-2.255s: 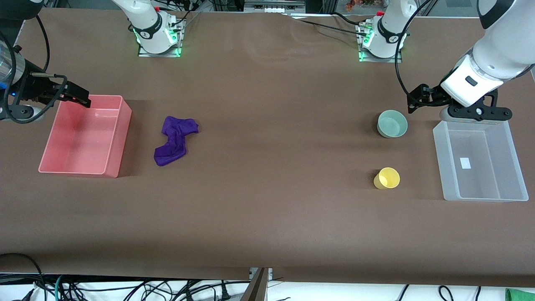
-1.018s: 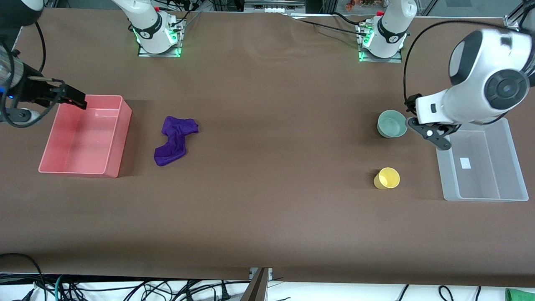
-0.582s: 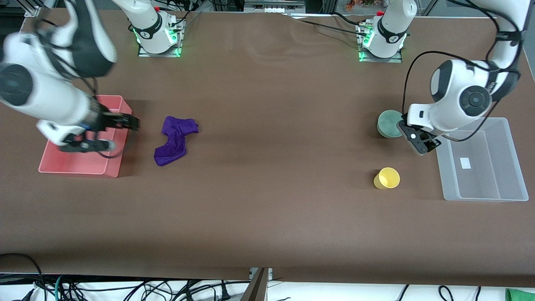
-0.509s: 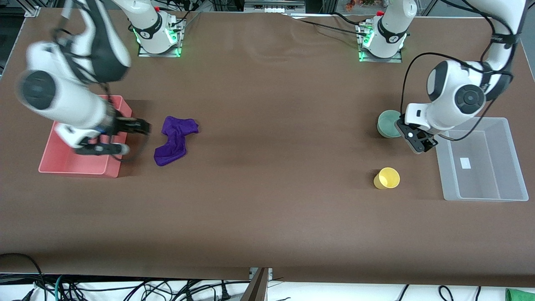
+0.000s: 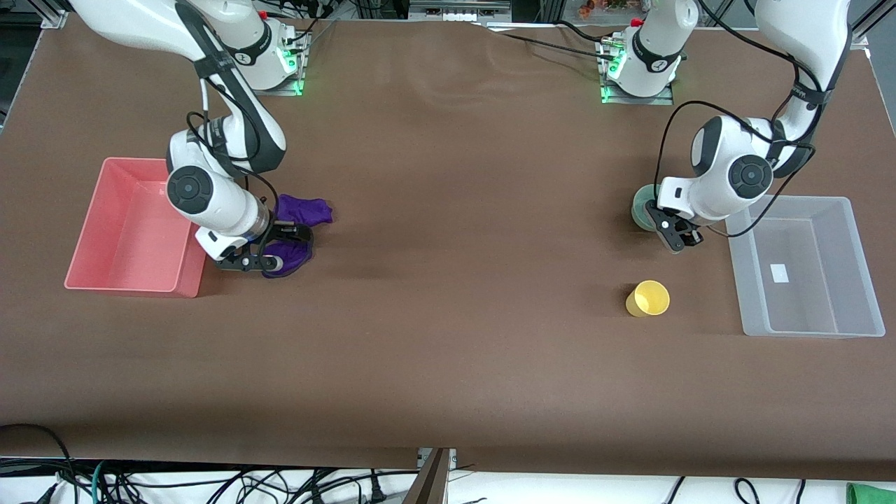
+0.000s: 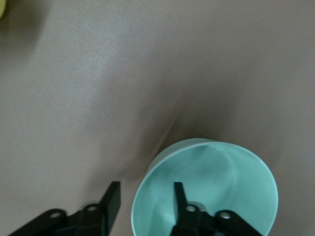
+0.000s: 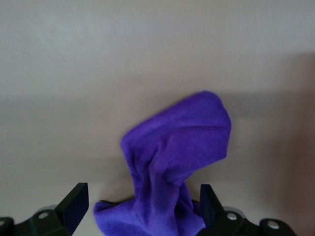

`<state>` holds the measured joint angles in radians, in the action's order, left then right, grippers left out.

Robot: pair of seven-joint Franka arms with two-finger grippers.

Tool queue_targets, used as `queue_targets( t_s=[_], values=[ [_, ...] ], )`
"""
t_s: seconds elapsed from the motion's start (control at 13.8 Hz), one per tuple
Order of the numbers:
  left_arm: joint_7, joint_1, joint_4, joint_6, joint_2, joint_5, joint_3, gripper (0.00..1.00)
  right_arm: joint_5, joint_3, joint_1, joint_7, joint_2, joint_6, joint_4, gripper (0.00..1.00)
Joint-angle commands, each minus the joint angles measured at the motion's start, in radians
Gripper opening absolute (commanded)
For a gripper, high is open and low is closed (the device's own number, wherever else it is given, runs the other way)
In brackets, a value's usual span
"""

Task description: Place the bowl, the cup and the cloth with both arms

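the left gripper point(image 6: 142, 201) is about half open over the rim of the bowl point(image 6: 221, 182) — one finger inside, one outside. the right gripper point(image 7: 142, 204) is spread wide around the cloth point(image 7: 177, 162), beside the pink bin point(image 5: 133, 238). the cup point(image 5: 648, 299) stands nearer the front camera than the bowl.

A crumpled purple cloth point(image 5: 302, 211) was seen mid-left of the frame, a mint bowl point(image 5: 641, 210) upright mid-right, a yellow cup point(image 5: 648, 299) below it.
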<state>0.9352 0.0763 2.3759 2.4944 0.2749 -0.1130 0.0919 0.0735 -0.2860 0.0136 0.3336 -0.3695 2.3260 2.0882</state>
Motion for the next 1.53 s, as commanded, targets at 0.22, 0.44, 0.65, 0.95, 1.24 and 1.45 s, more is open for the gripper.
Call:
queue_targets(
  t_s=[0.22, 0.44, 0.65, 0.95, 1.24, 1.45],
  values=[
    [0.060, 0.014, -0.023, -0.005, -0.018, -0.025, 0.009, 0.00, 0.015, -0.007, 0.009, 0.001, -0.032, 0.018, 0.055, 0.57],
    [0.094, 0.016, -0.175, -0.221, -0.066, -0.025, 0.003, 0.00, 0.015, -0.007, 0.005, -0.001, -0.043, 0.013, 0.044, 0.00],
    [0.206, 0.077, -0.480, -0.532, -0.011, -0.028, -0.005, 0.00, 0.014, -0.007, 0.009, -0.014, -0.040, 0.007, 0.006, 0.00],
    [0.416, 0.270, -0.737, -0.574, 0.159, -0.108, -0.004, 0.00, 0.012, 0.017, 0.020, -0.085, 0.021, -0.344, -0.230, 0.00],
    [0.481, 0.413, -0.793, -0.441, 0.329, -0.149, -0.003, 0.00, 0.000, 0.174, 0.034, -0.389, 0.081, -0.744, -0.456, 0.00],
    [0.499, 0.442, -0.788, -0.332, 0.423, -0.148, -0.003, 0.17, 0.011, 0.341, 0.035, -0.575, 0.126, -0.859, -0.455, 0.00]
  ],
)
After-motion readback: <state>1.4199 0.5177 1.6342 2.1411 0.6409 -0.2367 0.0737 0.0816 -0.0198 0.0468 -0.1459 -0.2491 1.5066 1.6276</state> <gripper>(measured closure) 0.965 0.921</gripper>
